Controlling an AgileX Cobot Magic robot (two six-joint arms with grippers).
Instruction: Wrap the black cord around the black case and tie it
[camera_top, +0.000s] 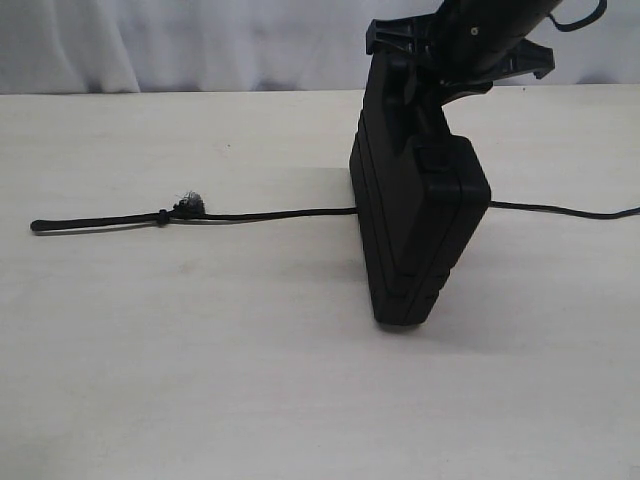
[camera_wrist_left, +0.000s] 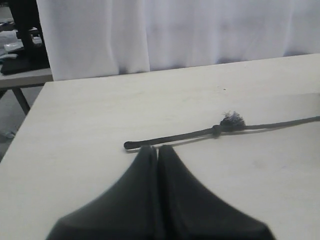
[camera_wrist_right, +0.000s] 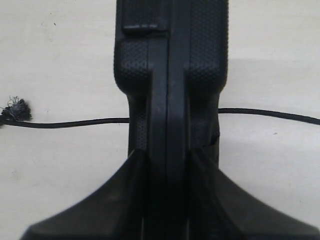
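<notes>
Exterior view: right gripper (camera_wrist_right: 167, 157) clamps the upright black case (camera_top: 420, 230), black cord (camera_top: 270, 214) emerging either side; left gripper (camera_wrist_left: 157, 150) closed.

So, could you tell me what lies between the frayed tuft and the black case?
Only the black cord running straight over bare table, as the exterior view shows.

Bright even light, soft shadows, slight blur

the left claw (camera_wrist_left: 157, 150) is matte black plastic: two smooth fingers, broad at the base, tapering to rounded tips. the right claw (camera_wrist_right: 167, 160) has the same black wedge-shaped fingers. its black angular mount (camera_top: 470, 50) flares into wing-like ends, with a thin black cable (camera_top: 585, 20) looping beside it.
</notes>
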